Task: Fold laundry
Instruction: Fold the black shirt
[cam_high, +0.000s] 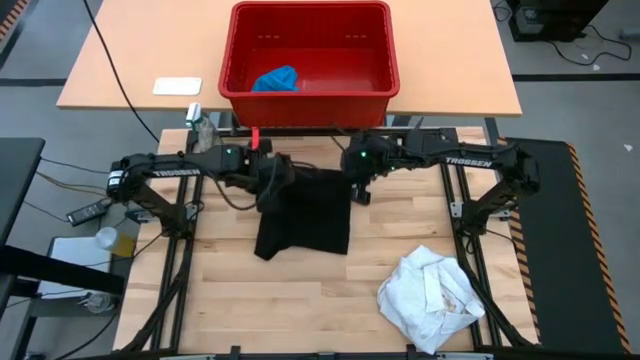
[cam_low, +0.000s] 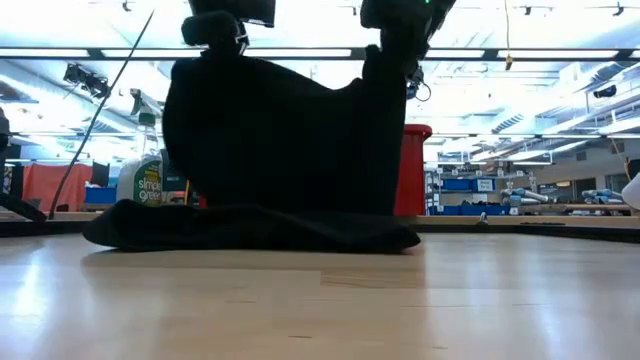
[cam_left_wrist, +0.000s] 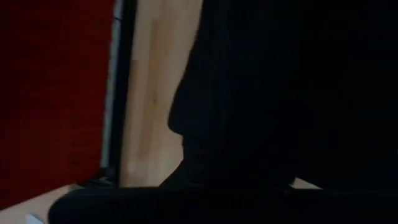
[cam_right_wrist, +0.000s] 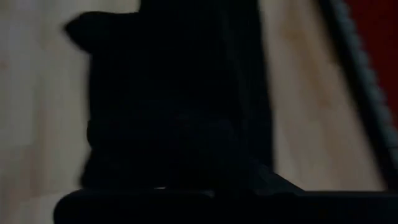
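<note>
The large black garment (cam_high: 305, 215) hangs between my two grippers at mid-table. Its lower part (cam_low: 250, 228) lies bunched on the wooden table. My left gripper (cam_high: 272, 172) is shut at the garment's upper left, and my right gripper (cam_high: 357, 185) is shut at its upper right. Both wrist views are mostly filled with the black cloth (cam_left_wrist: 280, 93) (cam_right_wrist: 174, 93). A crumpled white garment (cam_high: 430, 297) lies at the table's near right. A small blue garment (cam_high: 277, 79) lies inside the red basket (cam_high: 310, 105). My left gripper holds the black garment by its upper left corner (cam_low: 205, 62), coming from above and slanting down. The cloth hides the fingers, so one layer or several cannot be told. The garment hangs below the gripper with its bottom on the table. My right gripper holds the garment's upper right corner (cam_low: 385, 60), from above and slanting down. The cloth covers the place of contact. The top edge (cam_low: 300, 85) sags a little between the two holds, and the cloth hangs down to the table.
The red basket stands on a second table beyond the far edge. A spray bottle (cam_high: 200, 125) stands at the far left corner, and a white card (cam_high: 177, 86) lies left of the basket. Bare wood (cam_high: 300, 300) stretches along the near edge, left of the white garment.
</note>
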